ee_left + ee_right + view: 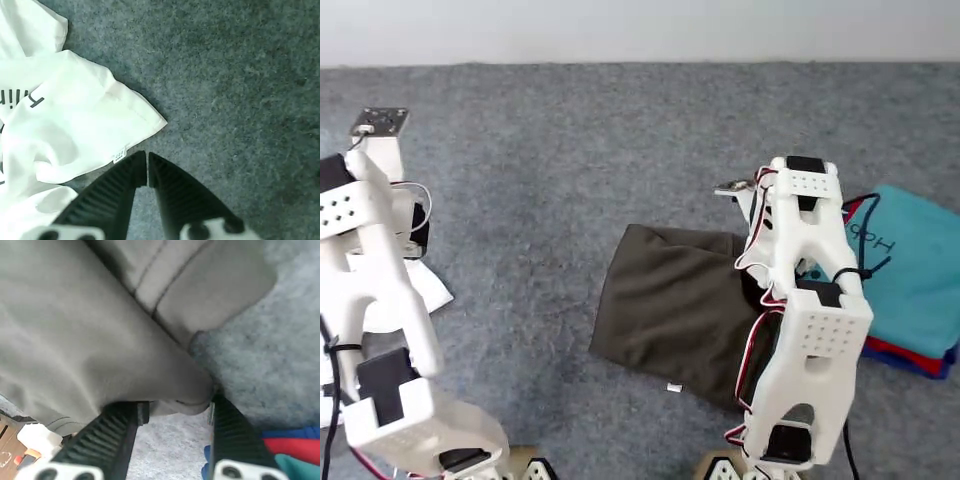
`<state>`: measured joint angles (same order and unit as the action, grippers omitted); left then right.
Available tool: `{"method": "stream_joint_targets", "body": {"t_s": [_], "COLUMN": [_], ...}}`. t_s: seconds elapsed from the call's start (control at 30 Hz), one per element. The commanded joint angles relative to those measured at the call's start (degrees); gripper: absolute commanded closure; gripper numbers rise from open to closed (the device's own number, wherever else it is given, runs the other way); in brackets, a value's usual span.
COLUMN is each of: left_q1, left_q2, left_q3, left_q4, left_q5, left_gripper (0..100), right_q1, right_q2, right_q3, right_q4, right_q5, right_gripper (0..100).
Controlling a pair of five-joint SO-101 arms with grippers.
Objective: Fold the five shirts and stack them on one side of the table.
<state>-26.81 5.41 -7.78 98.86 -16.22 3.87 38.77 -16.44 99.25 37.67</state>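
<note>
At far left, the left end effector (148, 157) hangs clenched over the grey worktop (570, 150), just beside a crumpled white shirt (65, 115). At centre lies the olive shirt (670, 310); the right end effector (179, 409) stands released, jaws astride its edge. Right: a teal shirt (910, 270) tops the folded stack.

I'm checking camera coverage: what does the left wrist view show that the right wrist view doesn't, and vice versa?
Left wrist, not right: a crumpled white fabric shirt with dark lettering, and the left gripper, shut, near its corner. Right wrist, not left: an olive-grey fabric shirt, the right gripper open around its folded edge, and a blue, red and teal cloth stack. Both: the grey felt table cover.
</note>
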Motion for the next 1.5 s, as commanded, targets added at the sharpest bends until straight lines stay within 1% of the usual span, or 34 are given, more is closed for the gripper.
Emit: {"method": "stream_joint_targets", "body": {"t_s": [0.0, 0.13, 0.2, 0.37, 0.5, 0.67, 0.73, 0.93, 1.03, 1.13, 1.2, 1.27, 1.37, 1.43, 1.47], "left_q1": [-0.2, -0.2, -0.2, -0.2, -0.2, -0.2, -0.2, -0.2, -0.2, 0.1, 1.4, 3.6, 9.1, 13.0, 14.7], "left_q2": [-2.5, -2.5, -2.5, -2.4, -2.4, -2.4, -2.5, -2.9, -3.0, -3.0, -3.1, -4.5, -8.2, -9.9, -10.5], "left_q3": [-0.1, -0.1, -0.1, -0.1, -0.1, -0.1, -0.1, -0.1, -0.2, -0.9, -1.6, -2.0, -2.0, -2.0, -2.0], "left_q4": [-0.1, -0.1, -0.1, -0.1, -0.1, -0.1, -0.1, -0.1, 0.0, 1.1, 1.6, 1.7, 1.6, 1.6, 1.6], "left_q5": [-0.2, -0.2, -0.2, -0.2, -0.2, -0.2, -0.2, -0.2, -0.2, -0.2, -0.1, -0.1, -0.1, 0.0, 0.4], "left_gripper": [99, 99, 99, 99, 99, 99, 99, 99, 99, 99, 99, 99, 99, 98, 98], "right_q1": [0.3, 0.1, 0.0, -0.3, -3.2, -7.6, -8.0, -4.5, -1.7, -0.5, -0.6, -0.7, -0.3, -0.1, 0.0], "right_q2": [0.0, 0.0, 0.0, -2.2, -5.9, -7.3, -6.3, -1.1, 1.0, 2.1, 1.8, 0.6, -2.1, -4.1, -5.6], "right_q3": [-1.5, -1.6, -2.2, -9.3, -17.0, -22.9, -23.9, -24.1, -24.1, -24.1, -24.1, -25.1, -28.1, -29.5, -29.5], "right_q4": [-2.2, -4.2, -3.8, -0.2, 2.8, 2.2, -0.2, -7.3, -8.7, -8.5, -7.3, -4.3, 1.8, 3.8, 3.8], "right_q5": [0.5, 0.5, 0.5, 0.5, 0.8, 0.9, 0.9, 0.6, 0.6, 0.6, 0.6, 0.4, -5.1, -7.9, -8.2], "right_gripper": [83.8, 96.5, 99.1, 98.8, 98.8, 98.8, 98.8, 98.8, 98.8, 98.2, 95.4, 87.1, 72.3, 67.1, 66.9]}}
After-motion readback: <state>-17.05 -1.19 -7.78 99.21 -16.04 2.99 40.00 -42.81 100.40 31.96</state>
